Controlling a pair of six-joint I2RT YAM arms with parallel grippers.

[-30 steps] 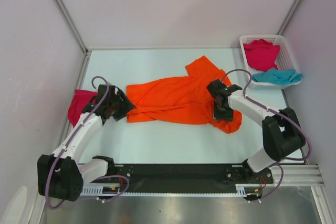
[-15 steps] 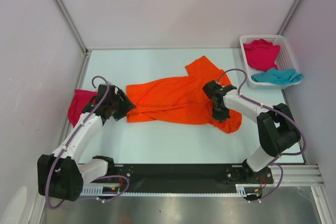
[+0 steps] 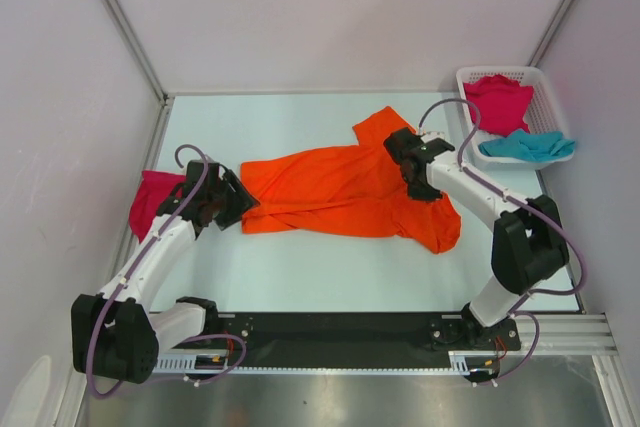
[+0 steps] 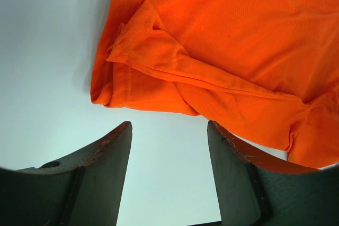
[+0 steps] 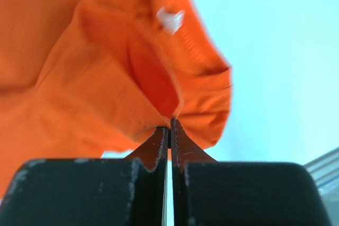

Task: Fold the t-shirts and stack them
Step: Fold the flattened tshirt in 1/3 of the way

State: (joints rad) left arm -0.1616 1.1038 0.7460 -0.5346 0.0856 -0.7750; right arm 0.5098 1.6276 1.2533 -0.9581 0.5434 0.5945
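Four t-shirts: one orange cloth short-sleeved shirt (image 3: 330,187) sprawled across the middle of the pale table (image 3: 300,267); a magenta-pink shirt (image 3: 150,202) bunched at the table's left edge; a second magenta-pink shirt (image 3: 497,102) and a teal shirt (image 3: 528,145) in the white plastic lattice basket (image 3: 468,77) at the far right corner.
Right claw (image 5: 170,125): pinched fully together on a ridge of the orange cloth, with a white label (image 5: 170,19) showing in the fabric beyond.
Left claw (image 4: 168,130): jaws spread wide with nothing in them, poised just beside the orange shirt's crumpled left end.
Just changed: a second ago the right jaws stood apart over the shirt's near right corner. They have since closed, and the arm has drawn toward the far side, pulling that bunched corner out flatter. The left arm has not moved.
Meaning for the task: probably the spreading-out step. The orange shirt is not yet flat, no fold is made, and nothing is stacked.
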